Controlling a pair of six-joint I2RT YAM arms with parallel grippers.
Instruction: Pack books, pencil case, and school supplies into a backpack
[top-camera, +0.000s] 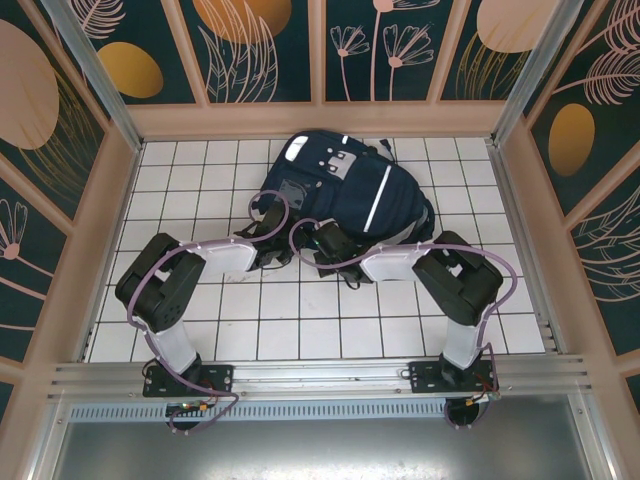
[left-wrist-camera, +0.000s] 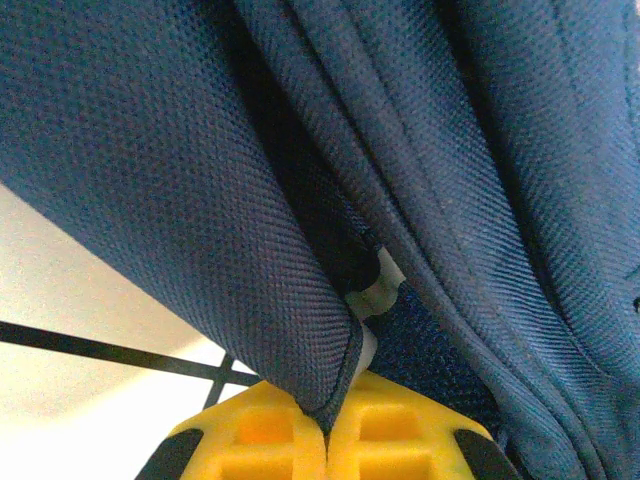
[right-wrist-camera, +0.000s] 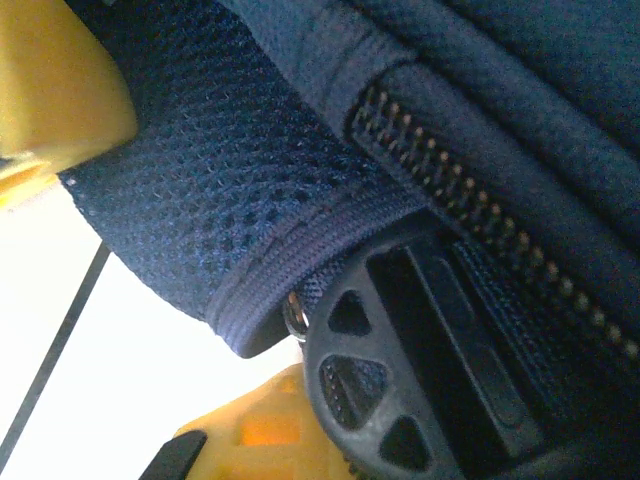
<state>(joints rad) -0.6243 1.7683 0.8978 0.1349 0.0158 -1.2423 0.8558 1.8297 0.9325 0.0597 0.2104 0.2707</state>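
Backpack on table; left gripper clamped on its fabric, right gripper open at it. Step: prob. opening it; next: pull edges apart.

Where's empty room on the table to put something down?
Bare tiles: between backpack and left wall, between backpack and right wall, and the near rows by the metal rail. Crowded: the backpack's near edge, where left hand pinches it and right hand is open beside it.
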